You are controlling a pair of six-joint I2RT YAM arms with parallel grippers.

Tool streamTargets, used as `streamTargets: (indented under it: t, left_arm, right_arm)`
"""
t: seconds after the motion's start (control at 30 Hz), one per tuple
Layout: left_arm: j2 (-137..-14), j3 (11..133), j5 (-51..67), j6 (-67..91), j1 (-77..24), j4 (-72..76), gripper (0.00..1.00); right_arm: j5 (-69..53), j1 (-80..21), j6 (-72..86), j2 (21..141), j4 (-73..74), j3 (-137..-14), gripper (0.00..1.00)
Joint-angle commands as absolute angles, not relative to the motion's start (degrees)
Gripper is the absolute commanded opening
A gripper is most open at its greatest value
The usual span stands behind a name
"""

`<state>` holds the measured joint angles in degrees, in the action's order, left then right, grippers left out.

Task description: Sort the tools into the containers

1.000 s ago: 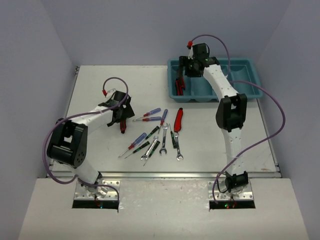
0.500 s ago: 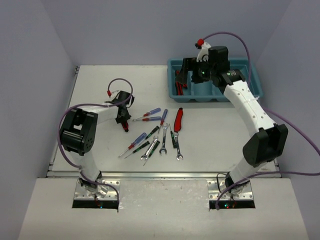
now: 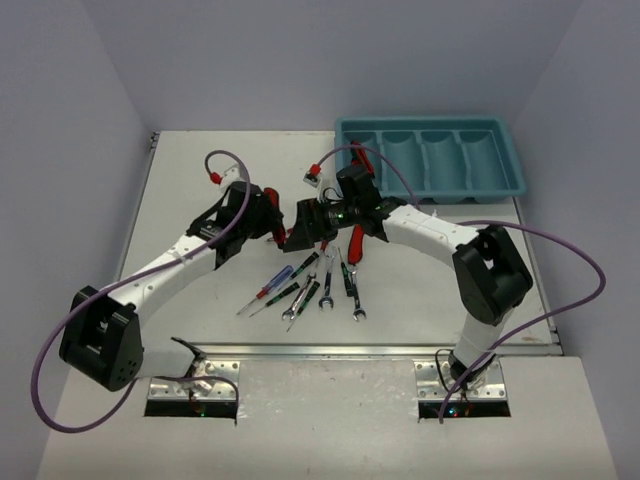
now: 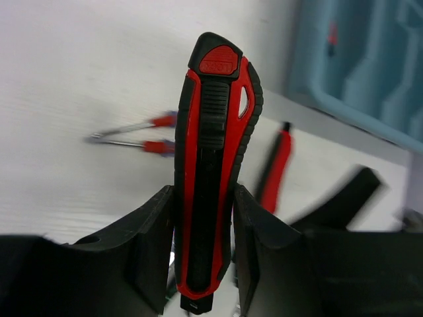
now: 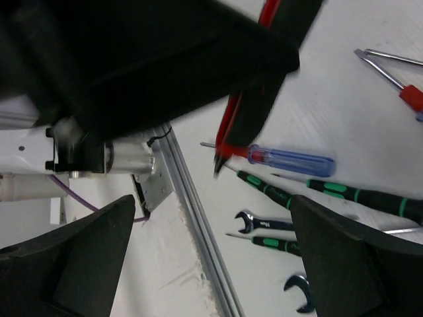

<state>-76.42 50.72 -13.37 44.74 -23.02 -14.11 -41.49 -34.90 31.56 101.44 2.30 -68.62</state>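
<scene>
Left claw (image 4: 203, 218) clamps the red-and-black knife (image 4: 211, 152) between its fingers. Right claw (image 5: 213, 205) gapes wide above the screwdrivers (image 5: 291, 160). The teal tray (image 3: 425, 123) holds a blurred red shape (image 4: 332, 33), perhaps another knife.

Top view: we see even, soft overhead light and faint shadows on the table (image 3: 420, 300). Left wrist: red-and-black knife (image 4: 213, 178) sharp, tray (image 4: 357, 72) and background smeared, bright. Right wrist: upper half a dark blurred smear; below it we read the blue-handled screwdriver (image 5: 291, 160) and wrenches (image 5: 261, 222) crisply.
</scene>
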Motion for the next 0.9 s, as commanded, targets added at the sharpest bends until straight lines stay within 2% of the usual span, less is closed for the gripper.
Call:
streamTargets:
  t: [0.0,0.07,0.1,0.13,0.2,0.27,0.3,0.4,0.43,0.5,0.53,0.73,0.87]
  left_arm:
    - [-72.0,49.7,-8.0,52.0,-27.9,-6.3,0.0]
    - [-70.6,49.0,-6.2,53.6,-28.1,-5.2,0.0]
    - [-70.0,48.7,-5.4,54.4,-28.5,-3.9,0.0]
    - [-69.6,48.7,-4.7,54.8,-28.8,-3.4,0.0]
    - [-69.3,49.2,-3.8,55.1,-29.2,-3.2,0.0]
    - [-69.3,49.5,-3.6,54.9,-29.6,-3.0,0.0]
    - [-69.4,49.7,-3.7,54.5,-29.7,-3.3,0.04]
    - [-69.5,50.7,-5.1,53.2,-29.8,-5.0,0.24]
    - [-69.4,50.8,-5.8,52.9,-29.8,-5.2,0.35]
    - [-69.0,52.1,-9.2,51.8,-29.8,-7.7,0.79]
    - [-68.8,53.8,-10.9,51.2,-29.7,-10.3,0.97]
    - [-65.3,60.7,-27.4,46.2,-29.6,-21.9,1.0]
    - [-61.6,61.2,-34.6,43.4,-29.6,-26.2,1.0]
  right_arm:
    - [-40.8,-37.2,37.7,102.6,-11.4,-69.3,0.99]
    - [-39.7,-37.6,39.1,102.6,-14.4,-68.3,0.97]
    - [-38.0,-37.6,40.8,102.5,-16.1,-67.1,0.9]
    - [-36.9,-37.6,41.8,102.5,-17.4,-66.4,0.79]
    - [-35.5,-37.6,42.7,102.6,-19.3,-65.7,0.49]
    - [-34.3,-37.6,43.1,102.6,-20.0,-65.3,0.09]
    - [-33.6,-37.6,43.0,102.4,-19.9,-65.2,0.0]
    - [-30.3,-37.6,41.8,101.7,-17.4,-65.4,0.0]
    - [-29.1,-37.6,41.2,101.4,-16.3,-65.5,0.0]
    - [-25.9,-37.5,39.5,100.8,-13.1,-65.9,0.0]
    - [-24.3,-37.3,38.2,100.7,-11.5,-66.6,0.0]
    - [-14.1,-33.5,34.6,100.1,-0.1,-69.4,0.0]
    - [-2.6,-29.6,30.4,103.2,12.0,-77.8,0.0]
